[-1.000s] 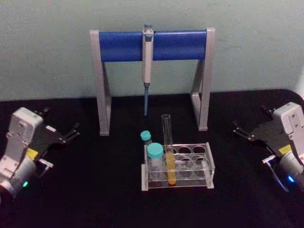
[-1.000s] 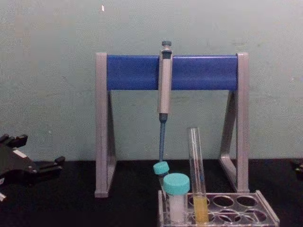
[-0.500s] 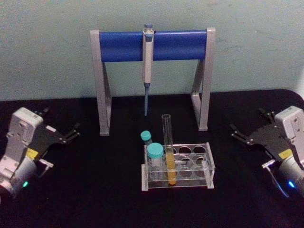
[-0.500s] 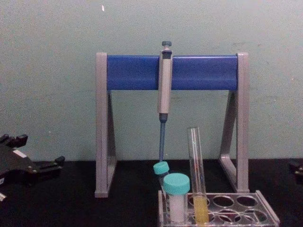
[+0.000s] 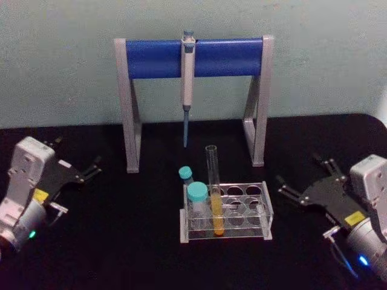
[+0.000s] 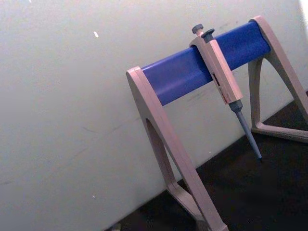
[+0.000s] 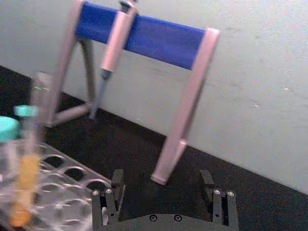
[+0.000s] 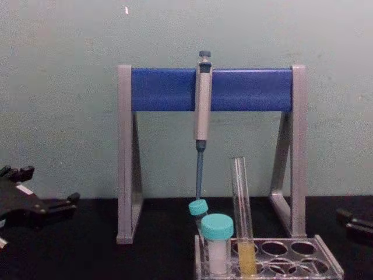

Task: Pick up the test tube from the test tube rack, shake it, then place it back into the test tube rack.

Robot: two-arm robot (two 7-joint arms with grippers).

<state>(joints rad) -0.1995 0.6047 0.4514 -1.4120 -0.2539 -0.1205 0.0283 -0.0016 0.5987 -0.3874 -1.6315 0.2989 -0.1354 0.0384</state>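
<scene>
The test tube [image 5: 213, 181] stands upright in the front row of the clear test tube rack [image 5: 266, 212], yellow-orange liquid in its lower part. The chest view shows the test tube [image 8: 241, 210] rising well above the rack [image 8: 327, 267]. My right gripper [image 5: 300, 172] is open, to the right of the rack, pointing toward it and a short way off. In the right wrist view its open fingers [image 7: 108, 199] frame bare black table, with the test tube [image 7: 32, 144] and rack [image 7: 65, 190] off to one side. My left gripper [image 5: 77, 156] is parked open at the far left.
A grey-and-blue pipette stand [image 5: 139, 57] with a hanging pipette [image 5: 187, 75] stands behind the rack. Two teal-capped vials [image 5: 196, 199] sit in the rack's left end, next to the test tube. The black table [image 5: 121, 241] runs to a pale wall.
My right gripper has moved left and nearer, toward the rack, and has entered the chest view at its right edge. The left arm, tube and rack have not moved.
</scene>
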